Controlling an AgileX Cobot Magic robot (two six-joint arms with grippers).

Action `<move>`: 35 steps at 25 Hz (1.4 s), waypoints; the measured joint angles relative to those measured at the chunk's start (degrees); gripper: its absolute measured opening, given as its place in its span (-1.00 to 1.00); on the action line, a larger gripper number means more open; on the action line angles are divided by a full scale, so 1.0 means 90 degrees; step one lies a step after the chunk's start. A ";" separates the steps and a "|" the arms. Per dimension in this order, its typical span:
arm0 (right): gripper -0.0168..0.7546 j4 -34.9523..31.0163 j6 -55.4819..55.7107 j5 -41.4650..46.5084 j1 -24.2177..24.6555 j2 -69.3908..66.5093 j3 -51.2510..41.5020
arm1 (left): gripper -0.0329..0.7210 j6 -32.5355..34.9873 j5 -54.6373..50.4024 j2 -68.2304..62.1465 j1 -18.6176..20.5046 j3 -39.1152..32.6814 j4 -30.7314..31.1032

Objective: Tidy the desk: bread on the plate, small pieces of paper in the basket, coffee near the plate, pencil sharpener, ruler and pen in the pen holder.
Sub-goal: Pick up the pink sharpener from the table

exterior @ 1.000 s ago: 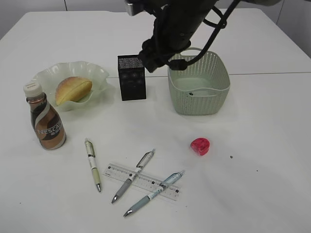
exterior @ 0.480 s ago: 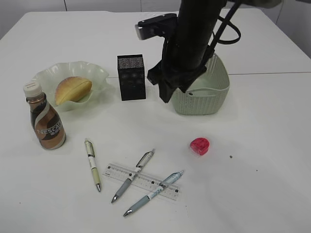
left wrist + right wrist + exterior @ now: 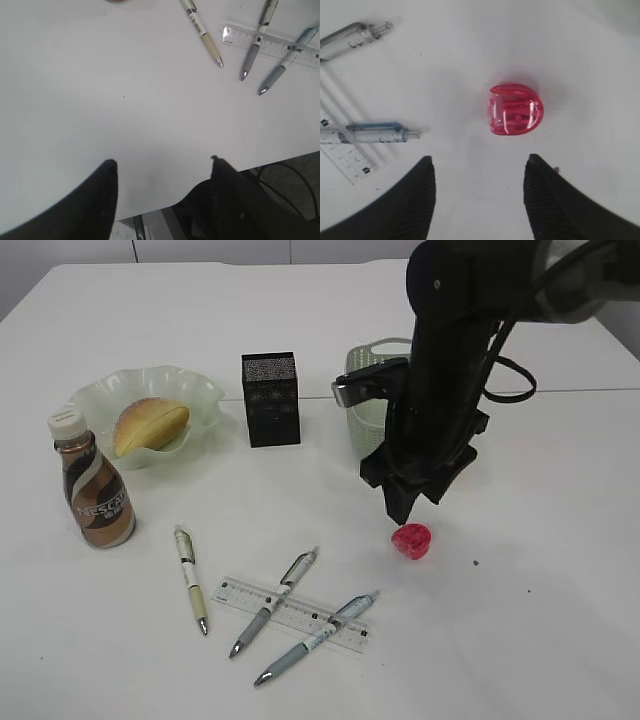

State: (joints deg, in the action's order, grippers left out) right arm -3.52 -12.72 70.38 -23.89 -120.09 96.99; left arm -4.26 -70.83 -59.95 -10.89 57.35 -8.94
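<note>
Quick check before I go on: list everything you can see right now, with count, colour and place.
desk: one, white, under everything
plate: one, pale green, far left
bread: one, golden yellow, on the plate
coffee: one, brown with white cap, in front of the plate
pen holder: one, black, centre back
basket: one, sage green, behind the right arm
pencil sharpener: one, red, right of centre
ruler: one, clear, front centre
pens: three, one beside the ruler, two across it
right gripper: open, above the pencil sharpener
left gripper: open, over bare desk
</note>
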 joint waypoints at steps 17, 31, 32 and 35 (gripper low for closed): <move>0.13 0.0107 0.0111 -0.0452 0.0185 -0.0167 -0.0004 | 0.24 0.0000 -0.0004 0.0000 0.0000 0.0000 -0.0094; 0.13 0.0332 0.0135 -0.0568 0.0185 -0.0210 -0.0004 | 0.24 0.0000 -0.0004 0.0000 0.0000 0.0000 -0.0094; 0.14 0.0332 0.0135 -0.0579 0.0185 -0.0210 -0.0004 | 0.24 0.0000 -0.0004 0.0000 0.0000 0.0000 -0.0094; 0.27 0.0286 0.0140 -0.0673 0.0185 -0.0210 -0.0004 | 0.24 0.0000 -0.0004 0.0000 0.0000 0.0000 -0.0094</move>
State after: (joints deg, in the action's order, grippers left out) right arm -0.94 -11.45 64.32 -22.22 -121.98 96.96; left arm -4.26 -70.86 -59.95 -10.89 57.35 -9.79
